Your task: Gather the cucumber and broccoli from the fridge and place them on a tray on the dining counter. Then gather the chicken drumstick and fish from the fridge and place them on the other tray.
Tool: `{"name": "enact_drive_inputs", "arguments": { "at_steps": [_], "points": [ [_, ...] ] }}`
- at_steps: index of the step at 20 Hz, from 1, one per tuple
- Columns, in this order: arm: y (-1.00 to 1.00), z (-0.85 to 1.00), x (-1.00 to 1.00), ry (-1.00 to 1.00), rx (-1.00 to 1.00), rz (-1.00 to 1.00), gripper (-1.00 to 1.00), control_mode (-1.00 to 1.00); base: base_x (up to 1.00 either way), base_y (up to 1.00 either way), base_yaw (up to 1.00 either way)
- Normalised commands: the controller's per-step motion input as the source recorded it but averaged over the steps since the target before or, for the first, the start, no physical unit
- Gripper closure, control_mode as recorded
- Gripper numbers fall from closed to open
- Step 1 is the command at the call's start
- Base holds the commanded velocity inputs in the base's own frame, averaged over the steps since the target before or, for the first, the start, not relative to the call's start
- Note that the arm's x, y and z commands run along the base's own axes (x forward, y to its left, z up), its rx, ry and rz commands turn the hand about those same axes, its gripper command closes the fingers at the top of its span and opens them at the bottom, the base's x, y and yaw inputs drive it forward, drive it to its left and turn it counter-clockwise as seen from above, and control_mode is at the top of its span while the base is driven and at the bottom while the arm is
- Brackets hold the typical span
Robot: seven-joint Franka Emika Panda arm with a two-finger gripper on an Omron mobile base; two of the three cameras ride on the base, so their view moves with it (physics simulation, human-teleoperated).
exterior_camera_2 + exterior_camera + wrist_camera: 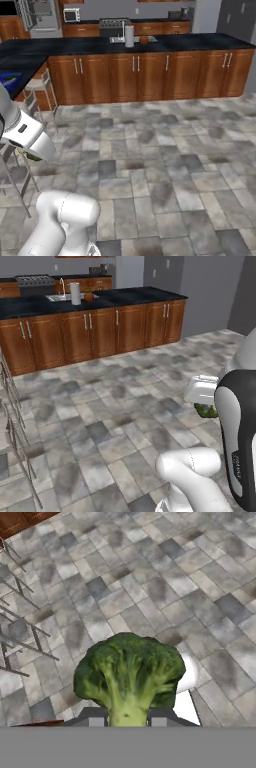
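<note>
Gripper (128, 718) clenched on the broccoli (130, 674), pale stem pinched between the two dark finger tips (92, 717) at 6 o'clock of the hand view, green floret head rising toward centre. Beyond the head, grey-and-tan stone floor tiles (165, 587) across the whole background, with thin metal stool legs (20, 632) from 9 to 10 o'clock and a strip of brown cabinet wood at 11 o'clock.

In the left base view, held up in the air over the floor (115, 406) at about 3 o'clock: white hand block (201, 390) just left of the dark-and-white forearm, a patch of lumpy green (206, 411) peeking out just beneath it. White elbow joint at 5 o'clock. Across the top from 9 to 1 o'clock, a run of brown wooden cabinets (100, 331) under a black stone top (125, 297), carrying a sink with a white cylinder (75, 293) standing next to it and a small orange thing just right of that. Metal stool frame (12, 421) along the edge from 8 to 9 o'clock.

In the right base view, white forearm at 9 o'clock with a sliver of green (31, 156) under its lower end, well above the tiles. Another black top (17, 62) reaching in at 10 o'clock, a blue item (10, 79) lying on it at the edge, a stool tucked beneath. Long cabinet run from 10 to 3 o'clock, stove and microwave on the far wall at 12 o'clock.
</note>
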Motion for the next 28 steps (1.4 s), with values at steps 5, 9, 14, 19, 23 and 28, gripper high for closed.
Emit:
{"name": "enact_drive_inputs", "arguments": {
  "at_steps": [5, 9, 14, 19, 23, 28],
  "points": [
    [0.0, 0.0, 0.0, 0.0, 0.0, 0.0, 1.0, 1.0, 1.0, -0.2, 0.45],
    [0.0, 0.0, 0.0, 0.0, 0.0, 0.0, 1.0, 1.0, 0.98, -0.25, 0.44],
    [0.0, 0.0, 0.0, 0.0, 0.0, 0.0, 1.0, 1.0, 0.92, -0.29, 0.44],
    [0.0, 0.0, 0.0, 0.0, 0.0, 0.0, 1.0, 1.0, 0.91, -0.3, 0.44],
    [0.0, 0.0, 0.0, 0.0, 0.0, 0.0, 1.0, 1.0, 0.9, -0.33, 0.44],
    [0.0, 0.0, 0.0, 0.0, 0.0, 0.0, 1.0, 1.0, 0.87, -0.35, 0.44]
  ]
}}
